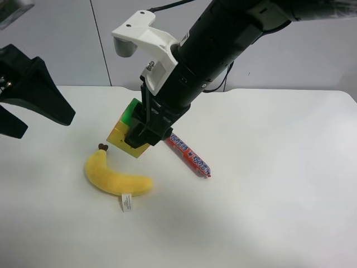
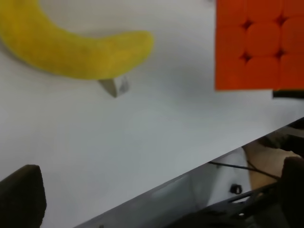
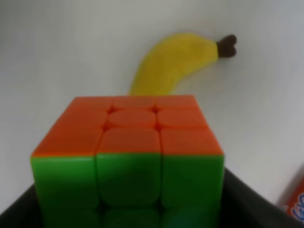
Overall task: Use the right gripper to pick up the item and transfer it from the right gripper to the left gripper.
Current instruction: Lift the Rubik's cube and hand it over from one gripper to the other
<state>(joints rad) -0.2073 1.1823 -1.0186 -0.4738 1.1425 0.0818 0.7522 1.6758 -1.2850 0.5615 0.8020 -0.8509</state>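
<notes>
The puzzle cube [image 1: 127, 129] has green, yellow and orange faces and sits tilted between the black fingers of my right gripper [image 1: 139, 135], on the arm with the white bracket. The gripper is shut on it, well above the table. The right wrist view shows the cube's orange and green faces [image 3: 133, 161] close up, with a dark finger [image 3: 259, 209] beside it. My left gripper [image 1: 39, 120], all black, hovers open and empty at the exterior high view's left, apart from the cube. The left wrist view shows the cube's orange face [image 2: 259, 45] and one fingertip [image 2: 21, 194].
A yellow plush banana [image 1: 114, 177] lies on the white table [image 1: 268, 212] below the cube; it also shows in the right wrist view [image 3: 175, 59] and the left wrist view [image 2: 71, 52]. A red candy stick [image 1: 188, 156] lies next to the right gripper.
</notes>
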